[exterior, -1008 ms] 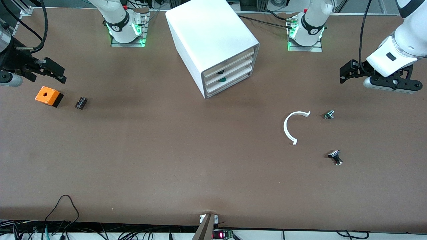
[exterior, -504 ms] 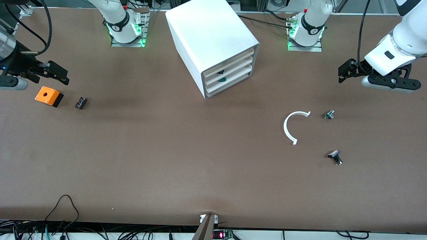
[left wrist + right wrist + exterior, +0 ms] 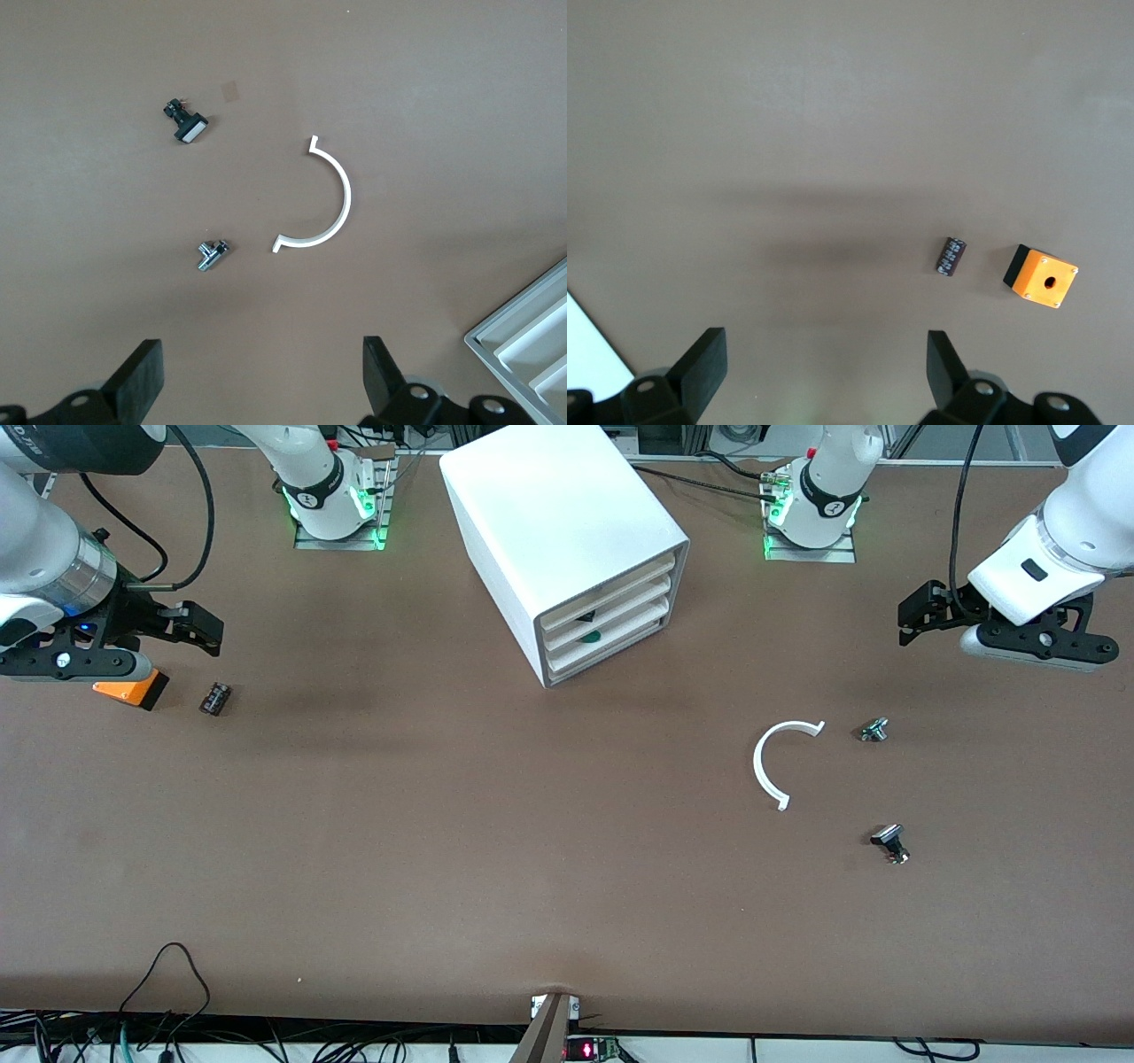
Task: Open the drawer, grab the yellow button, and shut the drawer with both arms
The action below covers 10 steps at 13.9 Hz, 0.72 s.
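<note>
The bench [image 3: 461,850] is a wide brown surface, and the biggest thing on it is the white drawer cabinet [image 3: 558,522], standing at the middle of the edge where the arms' bases are bolted. Its front carries three shallow drawers [image 3: 611,615], all pushed in, and is turned partly toward the left arm's end and partly toward the front camera.

The left gripper [image 3: 904,615] hangs over the bench toward the left arm's end, its fingers spread wide and holding nothing. The right gripper [image 3: 202,627] hangs over the right arm's end, just as wide and just as empty, with the orange cube [image 3: 128,689] partly hidden under its hand.

Of the loose parts, a white half-ring [image 3: 771,766] lies toward the left arm's end, with a small silver fitting [image 3: 873,730] beside it and a black-capped silver-stemmed part [image 3: 890,843] nearer the front edge. A small dark cylinder [image 3: 215,698] lies beside the cube.

The button is nowhere in sight — presumably it sits in a shut drawer; a dark shape and a green one show at the drawer fronts, neither yellow.

The drawer fronts face the left gripper's side, and the drawers would slide out that way, so the left arm looks better placed to pull one open — the right gripper would meet the cabinet's blank flank.
</note>
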{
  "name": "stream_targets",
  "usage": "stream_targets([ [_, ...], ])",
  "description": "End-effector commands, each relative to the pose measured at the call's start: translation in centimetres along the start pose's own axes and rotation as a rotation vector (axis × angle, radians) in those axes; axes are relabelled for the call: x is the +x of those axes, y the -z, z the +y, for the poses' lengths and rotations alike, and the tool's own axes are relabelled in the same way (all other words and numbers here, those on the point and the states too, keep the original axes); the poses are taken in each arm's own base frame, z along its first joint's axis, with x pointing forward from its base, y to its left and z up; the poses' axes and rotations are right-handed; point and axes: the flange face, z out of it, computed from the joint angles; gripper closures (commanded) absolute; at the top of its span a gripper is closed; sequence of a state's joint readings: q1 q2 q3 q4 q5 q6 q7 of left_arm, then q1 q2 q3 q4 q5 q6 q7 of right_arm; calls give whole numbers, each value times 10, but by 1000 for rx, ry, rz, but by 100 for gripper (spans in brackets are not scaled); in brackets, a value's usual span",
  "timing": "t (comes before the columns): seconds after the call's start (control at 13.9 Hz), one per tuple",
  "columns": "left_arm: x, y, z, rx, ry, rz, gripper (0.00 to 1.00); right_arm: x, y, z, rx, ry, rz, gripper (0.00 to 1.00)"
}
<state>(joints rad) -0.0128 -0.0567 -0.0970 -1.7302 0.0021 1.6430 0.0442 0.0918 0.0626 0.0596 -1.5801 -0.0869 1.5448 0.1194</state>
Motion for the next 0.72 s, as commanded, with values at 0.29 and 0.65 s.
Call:
stream_targets([
  [0.29, -8, -3, 33, -167, -56, -198, 1, 10, -21, 10, 117, -36, -49, 0],
  [0.65, -1, -34, 69, -474, -93, -353, 1, 27, -41, -10, 166, -34, -55, 0],
])
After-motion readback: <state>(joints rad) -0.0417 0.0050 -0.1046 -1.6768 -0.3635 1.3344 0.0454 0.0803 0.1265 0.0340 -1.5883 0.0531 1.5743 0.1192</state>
